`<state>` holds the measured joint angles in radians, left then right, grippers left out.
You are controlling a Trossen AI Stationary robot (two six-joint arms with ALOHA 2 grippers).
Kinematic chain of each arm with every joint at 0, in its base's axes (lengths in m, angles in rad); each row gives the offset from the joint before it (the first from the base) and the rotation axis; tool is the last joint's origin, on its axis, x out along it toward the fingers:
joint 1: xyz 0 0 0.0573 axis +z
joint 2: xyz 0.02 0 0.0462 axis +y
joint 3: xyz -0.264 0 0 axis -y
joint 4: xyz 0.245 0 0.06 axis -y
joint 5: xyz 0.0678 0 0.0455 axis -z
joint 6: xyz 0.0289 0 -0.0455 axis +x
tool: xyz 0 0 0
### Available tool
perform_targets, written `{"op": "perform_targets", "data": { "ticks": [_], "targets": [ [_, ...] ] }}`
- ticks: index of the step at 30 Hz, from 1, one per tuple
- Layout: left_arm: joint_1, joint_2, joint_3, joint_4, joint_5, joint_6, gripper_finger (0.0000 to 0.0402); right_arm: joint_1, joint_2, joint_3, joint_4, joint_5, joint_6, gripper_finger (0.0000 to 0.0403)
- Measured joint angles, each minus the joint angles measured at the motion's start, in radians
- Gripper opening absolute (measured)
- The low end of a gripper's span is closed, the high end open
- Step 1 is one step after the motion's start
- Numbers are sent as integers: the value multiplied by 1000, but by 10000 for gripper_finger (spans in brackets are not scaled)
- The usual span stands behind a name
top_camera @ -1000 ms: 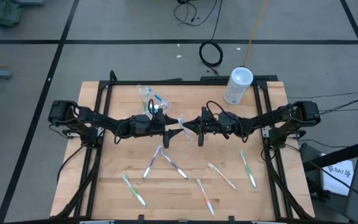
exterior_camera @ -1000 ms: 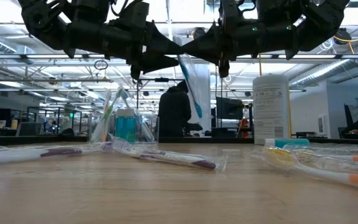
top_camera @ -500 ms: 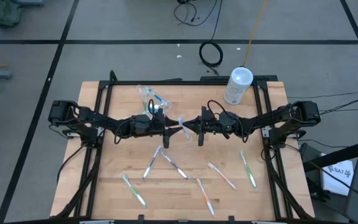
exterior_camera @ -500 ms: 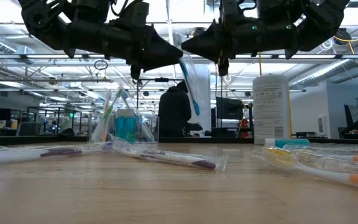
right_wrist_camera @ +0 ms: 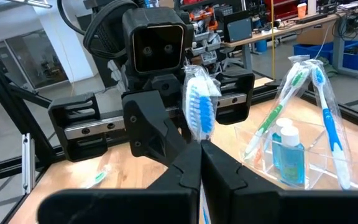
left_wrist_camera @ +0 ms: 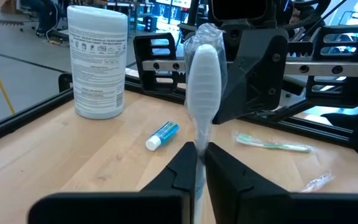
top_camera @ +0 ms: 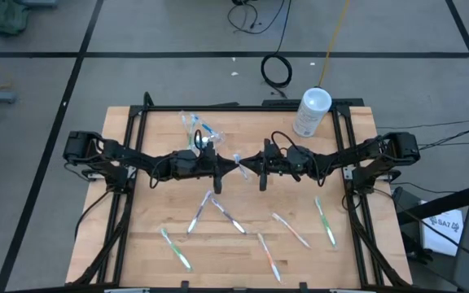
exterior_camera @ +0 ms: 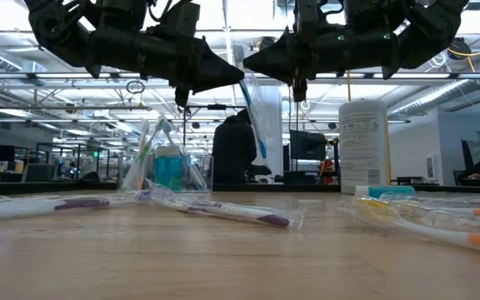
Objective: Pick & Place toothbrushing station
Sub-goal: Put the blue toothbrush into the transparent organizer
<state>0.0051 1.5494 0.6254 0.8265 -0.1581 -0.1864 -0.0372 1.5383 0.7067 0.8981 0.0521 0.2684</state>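
Blue-bristled toothbrush [right_wrist_camera: 199, 113] now pinched by both pincers, left pincer [top_camera: 229, 167] newly closed.

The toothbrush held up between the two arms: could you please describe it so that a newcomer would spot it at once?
Start at the middle of the wooden table, where the left gripper and right gripper meet tip to tip. The wrapped toothbrush hangs between them, above the table. Unlike the other toothbrushes lying flat on the wood, it is held off the surface, pinched by both grippers.
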Motion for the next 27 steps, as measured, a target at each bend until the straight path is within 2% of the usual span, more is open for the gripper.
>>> {"op": "perform_targets", "data": {
  "ticks": [5, 14, 17, 23, 27],
  "targets": [
    [0, 0, 0, -4, 0, 0, 6, 0, 0, 0, -25, 7, 4, 3],
    [1, 0, 0, -37, -2, 0, 18, 0, 0, 0, -68, 8, -25, 45],
    [9, 0, 0, -66, -27, 0, 10, 0, 0, 0, -78, 12, -26, 66],
    [37, 0, 0, -100, -104, -5, 14, -1, 0, 0, -147, 135, -27, 99],
    [54, 0, 0, -99, -140, -2, 14, -7, 0, 0, -196, 132, -18, 109]
  ]
}}
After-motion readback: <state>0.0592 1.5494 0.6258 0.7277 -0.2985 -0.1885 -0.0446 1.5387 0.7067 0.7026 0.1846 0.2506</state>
